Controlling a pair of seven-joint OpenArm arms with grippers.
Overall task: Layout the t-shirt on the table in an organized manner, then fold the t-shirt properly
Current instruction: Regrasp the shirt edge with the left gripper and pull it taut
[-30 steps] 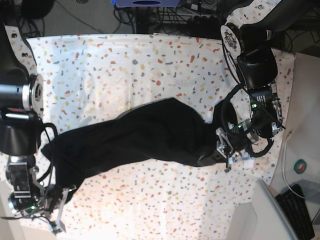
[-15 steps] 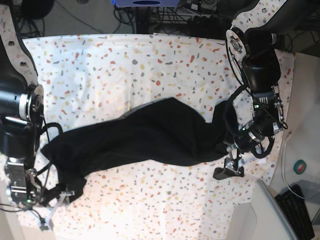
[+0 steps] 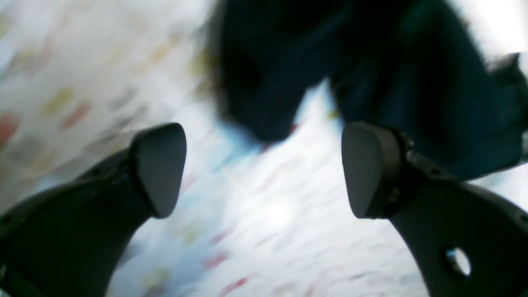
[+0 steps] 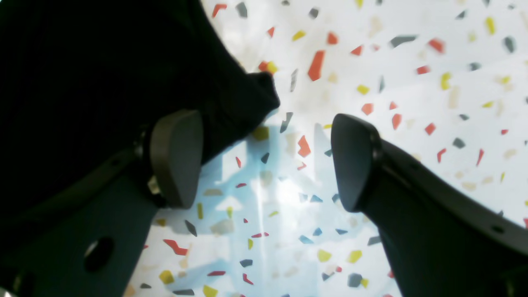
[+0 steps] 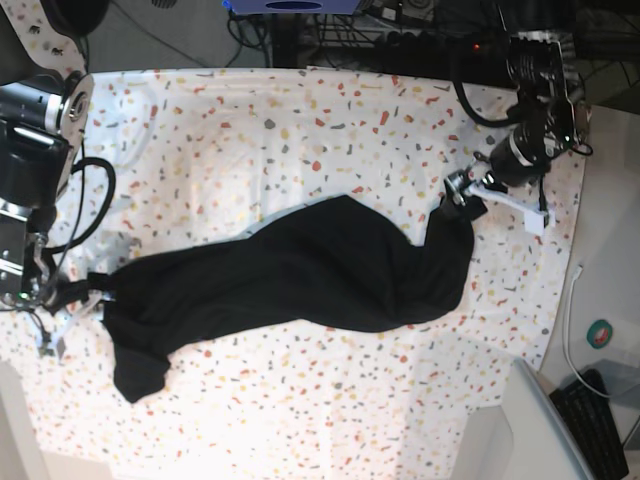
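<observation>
Here, t-shirt (image 5: 300, 275) stretched across table (image 5: 300, 120), both end effectors (image 3: 264, 169) (image 4: 266, 159) spread, seemingly empty, keyboard (image 5: 600, 420) nearby.

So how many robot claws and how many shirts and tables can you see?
Robot claws: 2, the left gripper and the right gripper, both open
Shirts: 1, the black t-shirt
Tables: 1, the speckled table
Total: 4
</observation>
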